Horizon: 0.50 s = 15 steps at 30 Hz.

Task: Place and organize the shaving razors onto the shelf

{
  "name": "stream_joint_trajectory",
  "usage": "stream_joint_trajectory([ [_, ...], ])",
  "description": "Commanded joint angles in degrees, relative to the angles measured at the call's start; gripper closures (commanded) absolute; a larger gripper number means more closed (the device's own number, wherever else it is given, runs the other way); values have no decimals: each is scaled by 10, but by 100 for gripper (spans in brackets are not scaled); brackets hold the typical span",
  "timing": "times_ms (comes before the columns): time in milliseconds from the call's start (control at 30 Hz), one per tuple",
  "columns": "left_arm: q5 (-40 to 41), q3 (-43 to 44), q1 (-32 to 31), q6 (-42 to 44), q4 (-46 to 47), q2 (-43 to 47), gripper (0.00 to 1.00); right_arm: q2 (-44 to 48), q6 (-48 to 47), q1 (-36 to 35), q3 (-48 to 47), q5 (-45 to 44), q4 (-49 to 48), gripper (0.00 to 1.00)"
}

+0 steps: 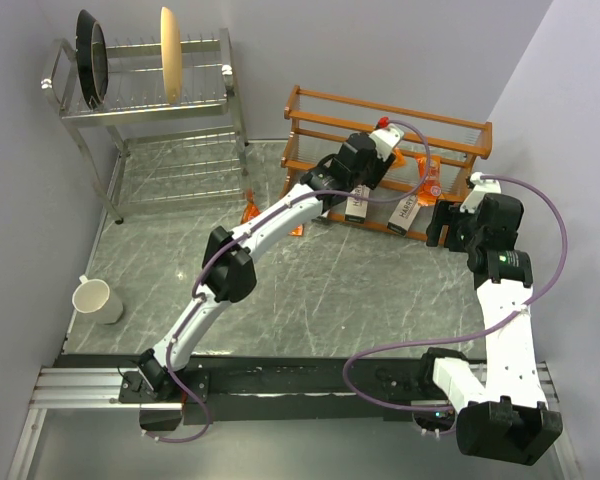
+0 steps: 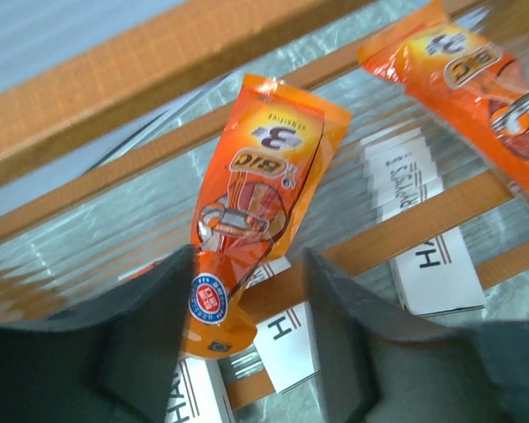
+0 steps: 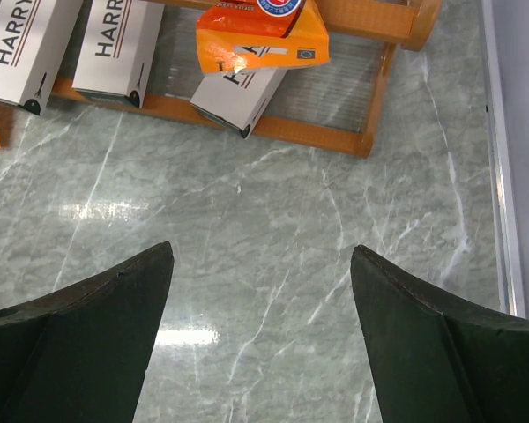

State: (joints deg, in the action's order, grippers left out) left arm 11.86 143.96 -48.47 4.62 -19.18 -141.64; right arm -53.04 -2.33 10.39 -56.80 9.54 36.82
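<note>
With the orange pack [image 2: 257, 176] judged set on the shelf [image 2: 115, 79], the left gripper [image 2: 249, 257], open and empty like the right gripper [image 3: 262, 251], is to be withdrawn.

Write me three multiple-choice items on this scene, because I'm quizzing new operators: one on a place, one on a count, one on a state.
1. Where is the white mug?
A. On the steel rack
B. On the table, far left
C. On the floor

2. How many white HARRY'S boxes does the right wrist view show?
A. One
B. Two
C. Three

3. How is the right pincer?
A. Open, holding nothing
B. Shut on a box
C. Shut on the mug

Key:
1 B, the mug stands on the marble top by its left edge.
2 C, three boxes lie side by side on the shelf, one partly under an orange pack.
3 A, its fingers stand wide apart over bare table.
</note>
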Motion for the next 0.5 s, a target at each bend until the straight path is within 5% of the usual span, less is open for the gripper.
stream_joint_trajectory([
  [0, -15, 39, -7, -22, 25, 18, 31, 8, 6, 6, 4, 0, -18, 11],
  [100, -41, 14, -12, -23, 6, 106, 20, 11, 3, 7, -2, -3, -15, 11],
  [267, -87, -330, -1, 31, 155, 325, 12, 10, 6, 8, 4, -1, -17, 11],
  [367, -78, -366, 28, 20, 120, 354, 14, 6, 11, 9, 4, 8, -24, 11],
  [467, -113, -347, 89, -80, 59, 334, 19, 0, 16, 10, 0, 13, -29, 11],
])
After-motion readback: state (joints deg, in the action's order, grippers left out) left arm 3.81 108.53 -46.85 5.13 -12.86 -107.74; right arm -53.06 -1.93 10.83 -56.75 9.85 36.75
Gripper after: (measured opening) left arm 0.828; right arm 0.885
